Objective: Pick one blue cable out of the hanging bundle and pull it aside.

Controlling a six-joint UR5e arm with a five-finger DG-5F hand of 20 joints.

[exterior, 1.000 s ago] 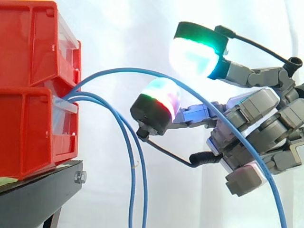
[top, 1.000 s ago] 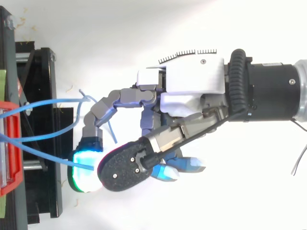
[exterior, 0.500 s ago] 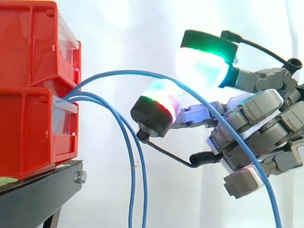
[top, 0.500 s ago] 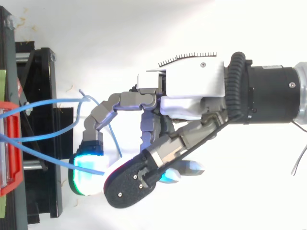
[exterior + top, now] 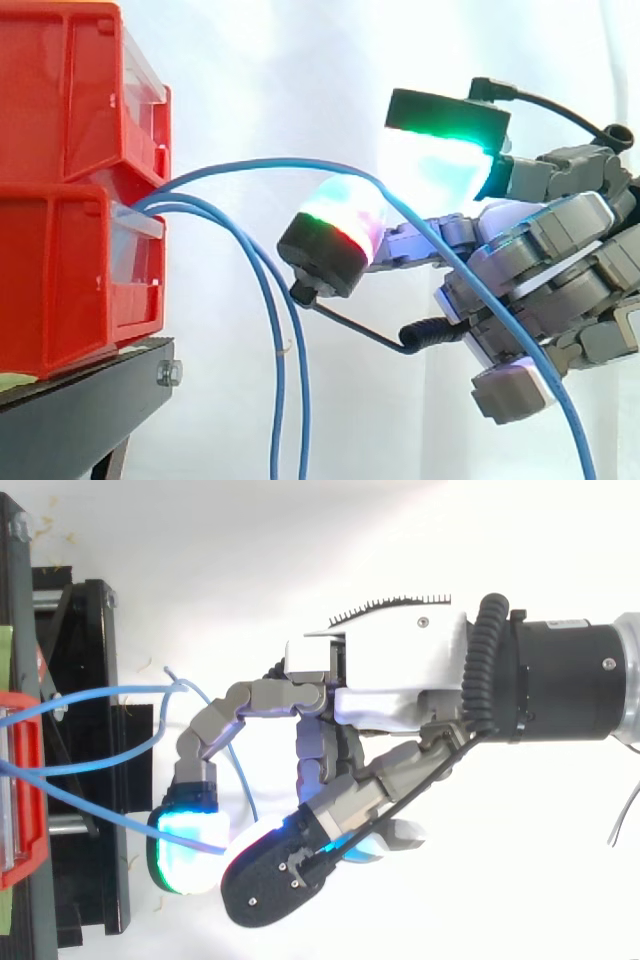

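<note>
The hand (image 5: 545,275) reaches in toward the bins with its fingers curled. Two pads point forward: an upper pad (image 5: 440,160) that faces down and a lower pad (image 5: 345,215) that faces up. The blue cable (image 5: 290,160) passes between these two pads and runs on down across the curled fingers. The pads are not pressed together; a gap shows between them, so I judge the hold as a loose hook round the cable and not a firm pinch.

The cable is thin, light and very flexible, but it has some spring, because it keeps a smooth arch. Its jacket looks smooth and could slide through a loose hold. I think the best place to take it is on the free arch, away from the bins, where the pads are now.

The cable leaves the front edge of the red bins (image 5: 70,200), at the step between the upper and lower one. The two other blue cables (image 5: 304,400) hang down near the front edge of the black stand (image 5: 90,420), apart from the hand.
</note>
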